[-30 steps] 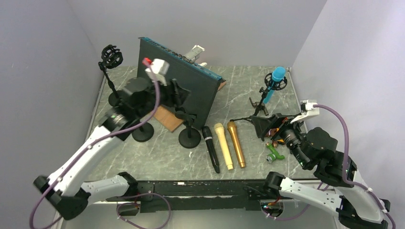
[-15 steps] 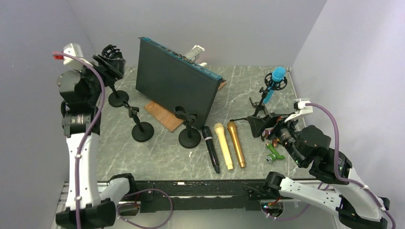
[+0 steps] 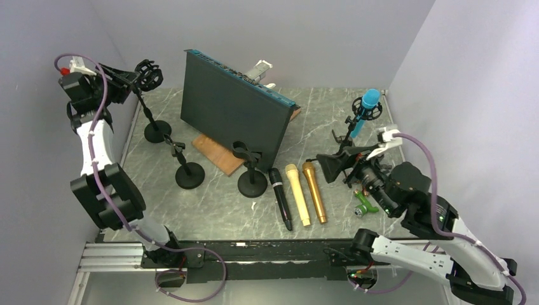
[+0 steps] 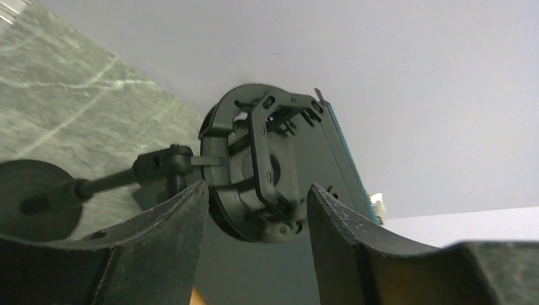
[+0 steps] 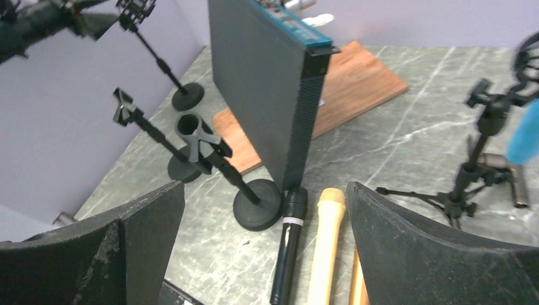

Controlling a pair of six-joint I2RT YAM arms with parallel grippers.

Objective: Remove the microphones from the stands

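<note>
A blue microphone (image 3: pixel 367 109) sits in a shock mount on a small tripod stand (image 3: pixel 346 143) at the back right; its blue tip shows at the right edge of the right wrist view (image 5: pixel 525 135). My right gripper (image 3: pixel 332 167) is open and empty, just left of and below the tripod, apart from it. My left gripper (image 3: pixel 124 79) is raised at the far back left, open. In the left wrist view its jaws (image 4: pixel 257 197) stand either side of an empty black shock mount (image 4: pixel 264 165) on a round-base stand, not closed on it.
Black (image 3: pixel 280 197), cream (image 3: pixel 297 194) and gold (image 3: pixel 314 190) microphones lie side by side at the front centre. Two round-base clip stands (image 3: pixel 189 173) (image 3: pixel 252 183) stand left of them. A dark panel (image 3: pixel 232 117) leans over a wooden board (image 3: pixel 215 155). A green object (image 3: pixel 365 206) lies by the right arm.
My left arm has swung from over the middle of the table to the far back left, to the empty shock mount. My right gripper has shifted a little left.
</note>
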